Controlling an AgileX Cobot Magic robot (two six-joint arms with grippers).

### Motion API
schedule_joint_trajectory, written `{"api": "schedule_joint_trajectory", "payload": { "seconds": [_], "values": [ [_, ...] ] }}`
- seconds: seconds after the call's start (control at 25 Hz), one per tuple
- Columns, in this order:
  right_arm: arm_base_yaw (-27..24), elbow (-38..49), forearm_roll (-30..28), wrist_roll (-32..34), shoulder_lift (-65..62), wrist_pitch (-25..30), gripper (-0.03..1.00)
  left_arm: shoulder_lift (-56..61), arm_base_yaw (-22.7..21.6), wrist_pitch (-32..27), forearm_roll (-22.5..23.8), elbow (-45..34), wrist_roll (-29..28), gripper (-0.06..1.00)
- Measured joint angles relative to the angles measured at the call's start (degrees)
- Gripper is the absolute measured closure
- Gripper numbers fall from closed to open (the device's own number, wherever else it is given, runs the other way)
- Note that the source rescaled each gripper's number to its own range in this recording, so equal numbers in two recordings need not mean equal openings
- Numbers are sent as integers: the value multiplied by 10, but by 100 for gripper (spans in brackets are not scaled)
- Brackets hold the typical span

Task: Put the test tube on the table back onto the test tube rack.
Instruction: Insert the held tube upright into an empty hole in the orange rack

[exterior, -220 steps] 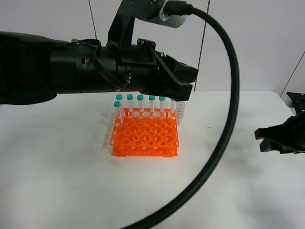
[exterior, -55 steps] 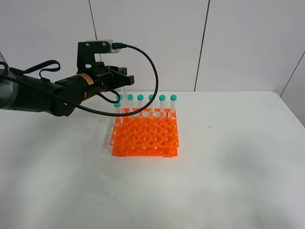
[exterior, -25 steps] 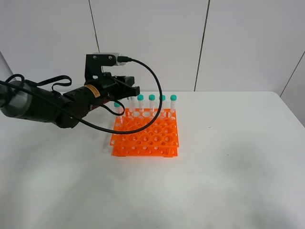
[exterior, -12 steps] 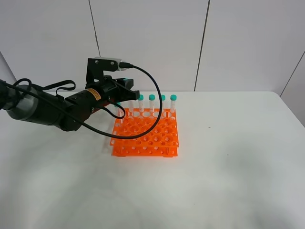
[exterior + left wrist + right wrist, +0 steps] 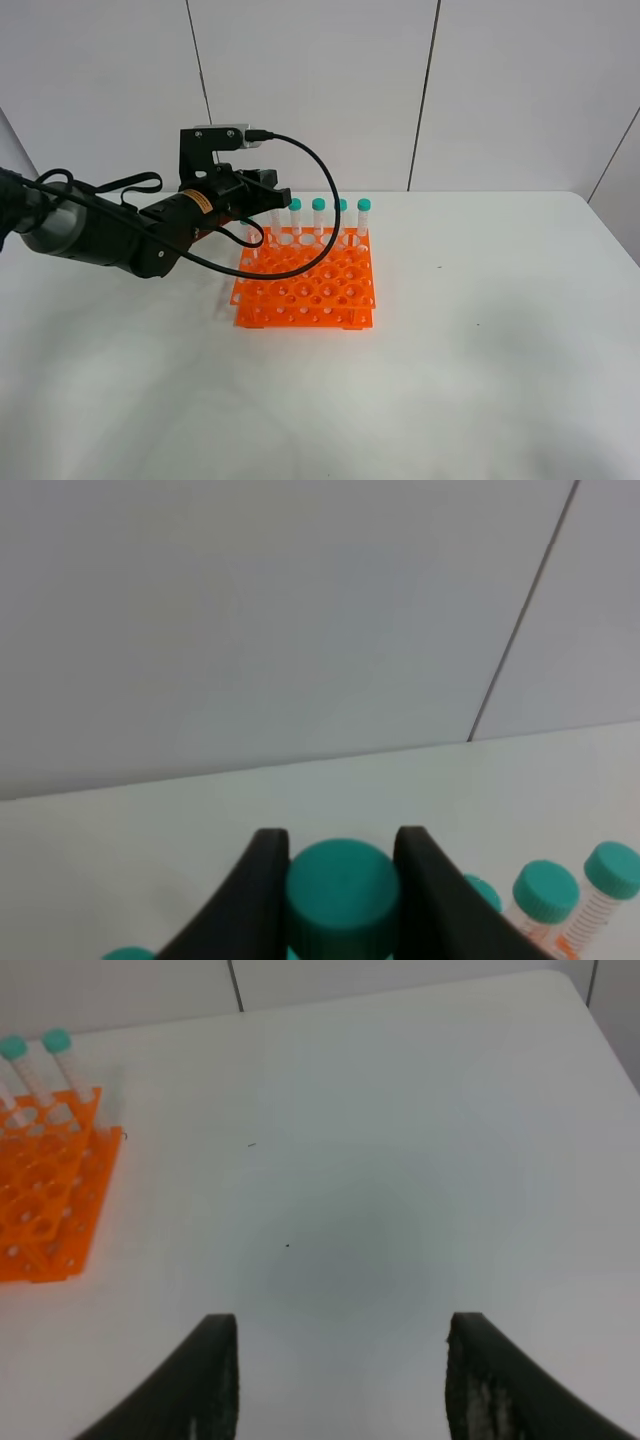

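Since dropping a second ago, pins test tube (image 5: pixel 338 900) in left gripper (image 5: pixel 339 852), near seating in test tube rack (image 5: pixel 305 290); leaves right gripper (image 5: pixel 340 1328) agape.

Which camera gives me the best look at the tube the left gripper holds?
Left wrist: the test tube's teal cap sits between the left gripper's fingers, touching both. Exterior high hides it behind that gripper at the test tube rack's back-left corner. Right wrist misses it.
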State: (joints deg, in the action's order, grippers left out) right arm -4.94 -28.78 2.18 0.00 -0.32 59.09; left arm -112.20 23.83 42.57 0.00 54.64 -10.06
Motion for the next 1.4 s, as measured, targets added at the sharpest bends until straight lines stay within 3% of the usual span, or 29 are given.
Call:
{"api": "schedule_joint_trajectory", "payload": {
  "seconds": [1.04, 1.4],
  "values": [
    [0, 0, 0, 0, 0, 0, 43, -14, 9, 1, -22, 0, 26, 94],
    [0, 0, 0, 0, 0, 0, 43, -24, 12, 11, -23, 0, 68, 94]
  ]
}}
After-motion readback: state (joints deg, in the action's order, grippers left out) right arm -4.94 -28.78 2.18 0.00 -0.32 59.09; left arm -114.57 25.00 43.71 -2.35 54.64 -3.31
